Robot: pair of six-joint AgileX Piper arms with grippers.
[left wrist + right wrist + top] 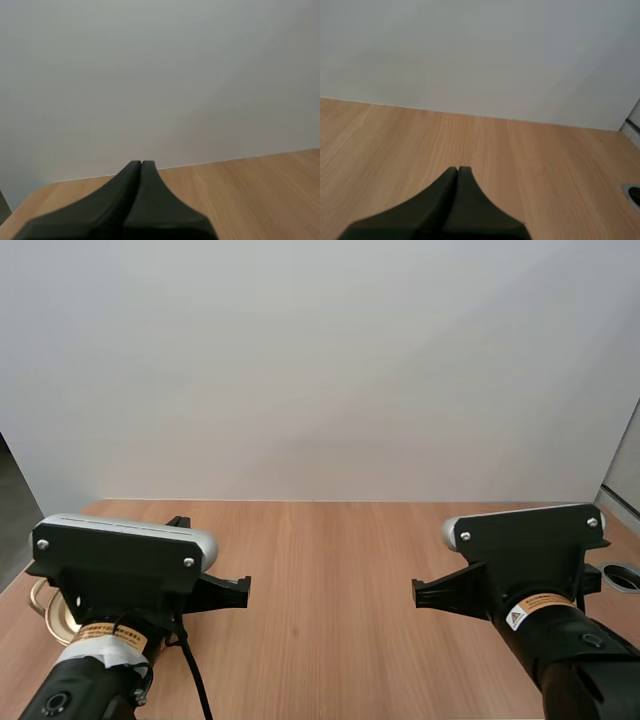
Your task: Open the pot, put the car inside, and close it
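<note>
Part of a gold-coloured pot (47, 608) with a looped handle shows at the table's left edge; my left arm (120, 565) hides most of it. In the left wrist view my left gripper (141, 163) is shut on nothing, its fingers lying together as one dark wedge that points at the far wall over the table's back edge. My right gripper (458, 169) is shut the same way, above bare wood. My right arm (530, 560) hovers at the table's right side.
The wooden table (330, 580) runs back to a plain white wall. A round grey cable hole (622, 578) sits in the tabletop at the far right, beside my right arm, and appears again as the hole (633, 194) near the right gripper.
</note>
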